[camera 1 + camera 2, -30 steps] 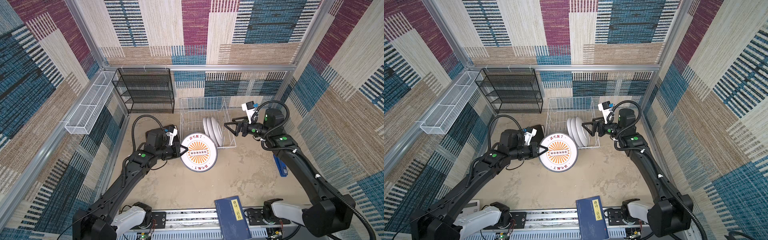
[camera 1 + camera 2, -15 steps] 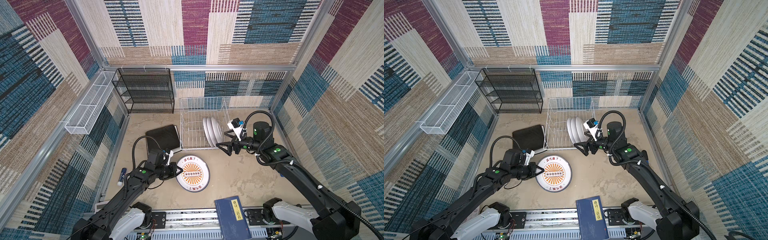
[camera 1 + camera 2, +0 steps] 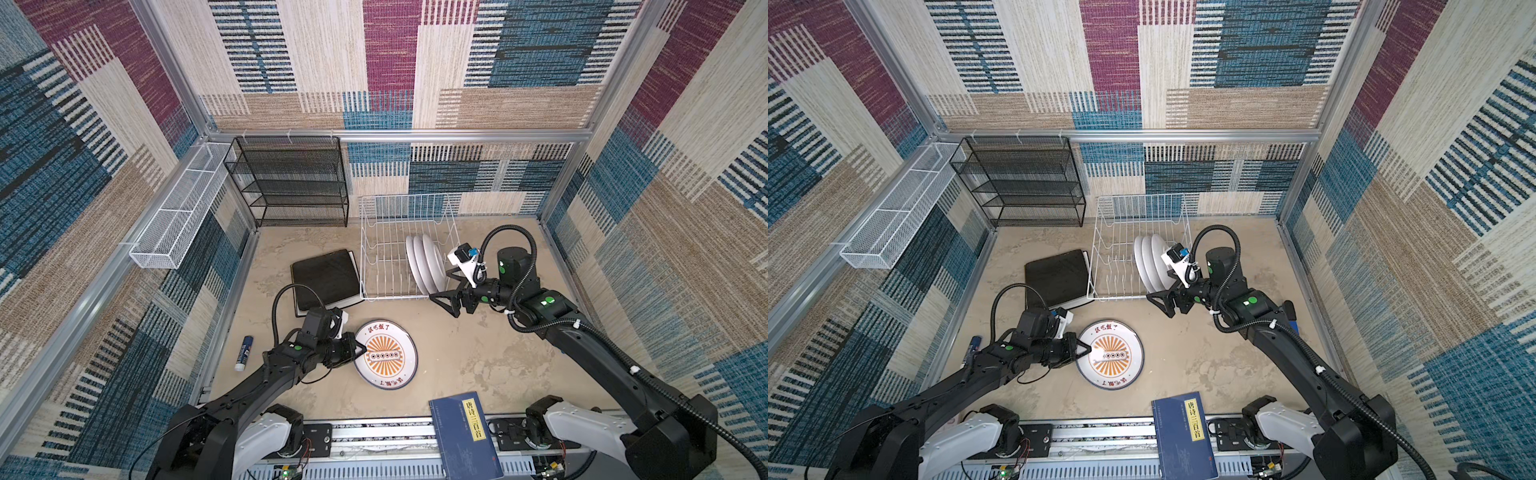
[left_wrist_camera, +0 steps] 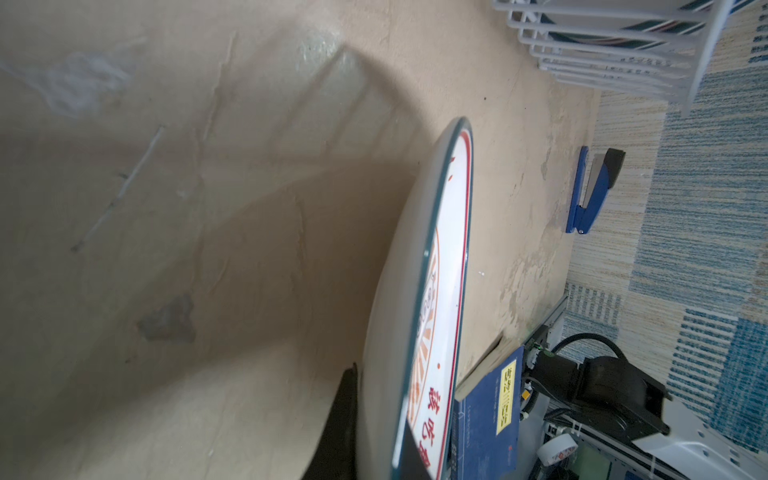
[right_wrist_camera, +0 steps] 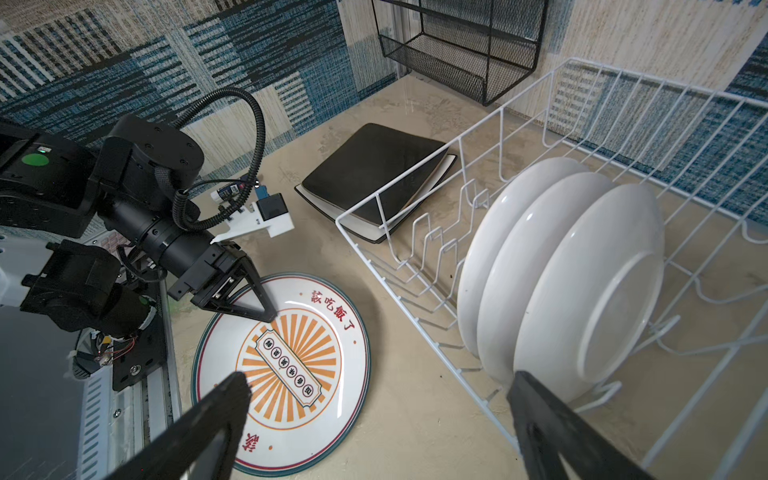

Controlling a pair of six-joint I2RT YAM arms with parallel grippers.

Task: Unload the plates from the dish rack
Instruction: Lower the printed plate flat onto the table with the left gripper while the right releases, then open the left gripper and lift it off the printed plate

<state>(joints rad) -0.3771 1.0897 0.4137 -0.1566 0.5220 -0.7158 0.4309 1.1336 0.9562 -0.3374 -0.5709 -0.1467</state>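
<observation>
You are pinching the sunburst plate (image 3: 386,355) at the bench (image 3: 478,357) in the closed left hand (image 3: 360,353), right hand (image 3: 444,305) gaping empty; square plates (image 3: 326,276) out, three white plates (image 3: 424,266) standing in the dish rack (image 3: 376,266).

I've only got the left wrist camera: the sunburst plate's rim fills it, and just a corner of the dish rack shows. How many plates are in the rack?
Observer: Three round white plates stand on edge in the dish rack, all toward its right end in both top views.
Operator: What's the other arm doing?
Observer: The right gripper is open and holds nothing, near the rack's front right corner.
Operator: Any square plates in the rack?
Observer: None. The black square plate lies flat on the table left of the rack, on top of a white square plate.
</observation>
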